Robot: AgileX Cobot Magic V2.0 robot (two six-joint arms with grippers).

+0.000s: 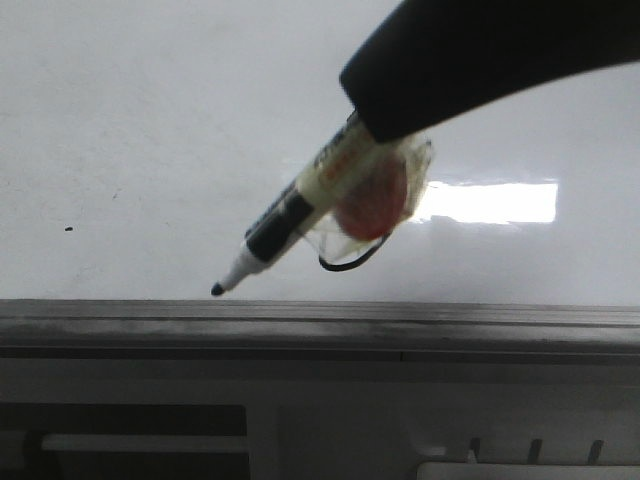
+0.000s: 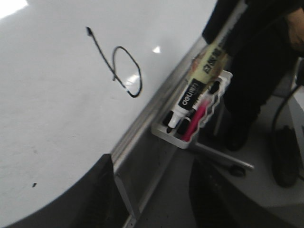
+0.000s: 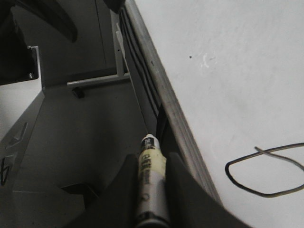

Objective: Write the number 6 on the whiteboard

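In the right wrist view, a marker point(image 3: 151, 190) is gripped between the 2 dark fingers point(image 3: 124, 194) of the right pincer point(image 3: 152, 199), its white tip end pointing away toward the floor side of the grey rail point(image 3: 171, 104). In the front view the same marker point(image 1: 295, 215) is seen tilted, its black tip low and close to the rail point(image 1: 320, 315), with the black arm point(image 1: 480, 55) above it. The left pincer point(image 2: 147, 199) shows only as 2 dark blurred finger shapes; they stand wide apart, so it is open. A small white rack point(image 2: 192, 114) beside the rail holds a pink item point(image 2: 194, 121). Farther off, the number 6 point(image 2: 121, 66) is drawn in thin black line on the whiteboard point(image 2: 52, 123), its loop nearest the rail. A tiny black dot point(image 1: 68, 229) is seen well apart on the board.
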